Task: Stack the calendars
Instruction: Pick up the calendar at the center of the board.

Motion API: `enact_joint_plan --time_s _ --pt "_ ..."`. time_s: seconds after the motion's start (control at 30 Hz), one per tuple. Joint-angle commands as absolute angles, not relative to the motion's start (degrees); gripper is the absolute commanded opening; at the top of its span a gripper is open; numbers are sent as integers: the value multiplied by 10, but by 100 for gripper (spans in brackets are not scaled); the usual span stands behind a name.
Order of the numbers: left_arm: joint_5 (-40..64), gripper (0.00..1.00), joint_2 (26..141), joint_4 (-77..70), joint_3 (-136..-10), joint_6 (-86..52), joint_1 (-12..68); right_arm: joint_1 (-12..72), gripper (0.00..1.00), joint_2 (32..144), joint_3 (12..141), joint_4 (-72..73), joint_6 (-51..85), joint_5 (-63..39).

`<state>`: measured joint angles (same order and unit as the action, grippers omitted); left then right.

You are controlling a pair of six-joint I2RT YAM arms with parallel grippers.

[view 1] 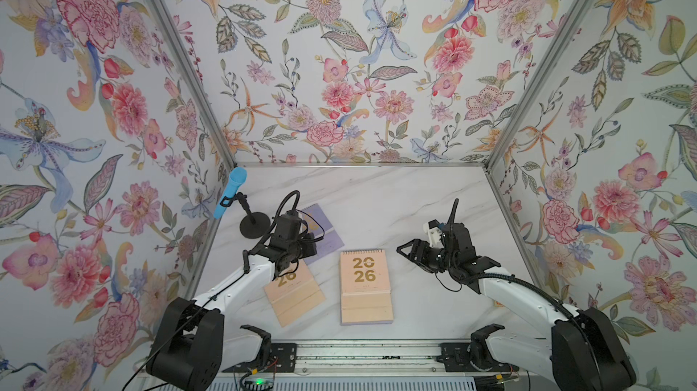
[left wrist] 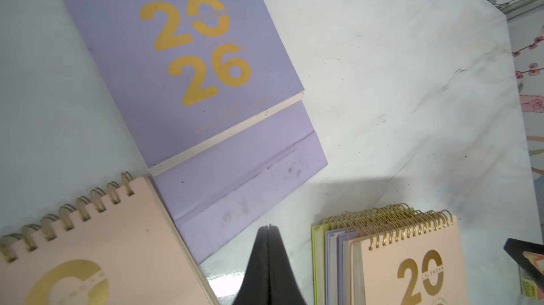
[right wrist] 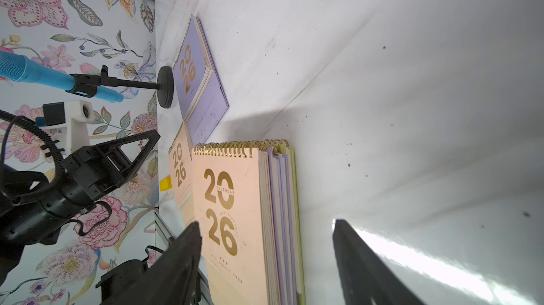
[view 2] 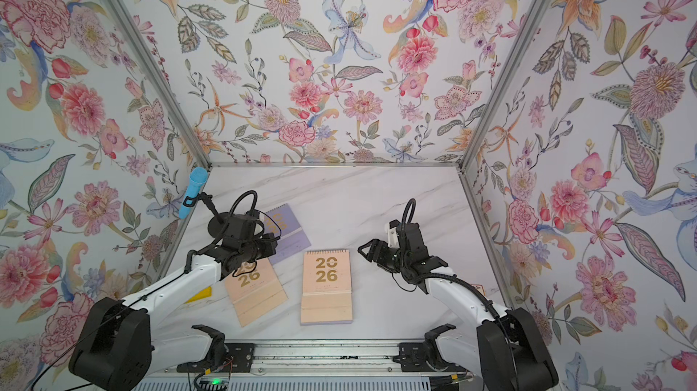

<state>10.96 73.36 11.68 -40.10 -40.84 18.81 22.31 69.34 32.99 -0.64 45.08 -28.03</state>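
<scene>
Calendar stack (view 1: 366, 287) centred on the bench (view 1: 415, 200); peach calendar (view 1: 298, 298) and lavender calendar (view 1: 330, 236) lie loose, left.
We see the left pincer (left wrist: 268, 259) pinched closed, empty; the right pincer (view 1: 405, 251) spread wide.

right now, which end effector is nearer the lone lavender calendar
Left. The left end effector, shut, hangs by the lavender calendar's near edge, beside the loose peach calendar. The right end effector, open, is on the stack's far side from it.

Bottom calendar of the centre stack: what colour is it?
Yellow-green; the bottom calendar shows its edge best in the right wrist view.
</scene>
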Motion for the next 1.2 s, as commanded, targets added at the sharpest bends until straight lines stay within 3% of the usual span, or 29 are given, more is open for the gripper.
enact_joint_plan --time_s 0.0,0.47,0.73,1.17 --pt "59 0 767 184 -443 -347 167 218 73 746 378 -31 417 -292" --pt "-99 0 939 265 -574 -247 120 244 75 1019 658 -58 376 -309" --pt "-79 0 992 235 -581 -231 85 287 75 1163 816 -82 374 -319" --pt "-13 0 1053 190 -602 -224 62 333 76 1300 968 -94 399 -340"
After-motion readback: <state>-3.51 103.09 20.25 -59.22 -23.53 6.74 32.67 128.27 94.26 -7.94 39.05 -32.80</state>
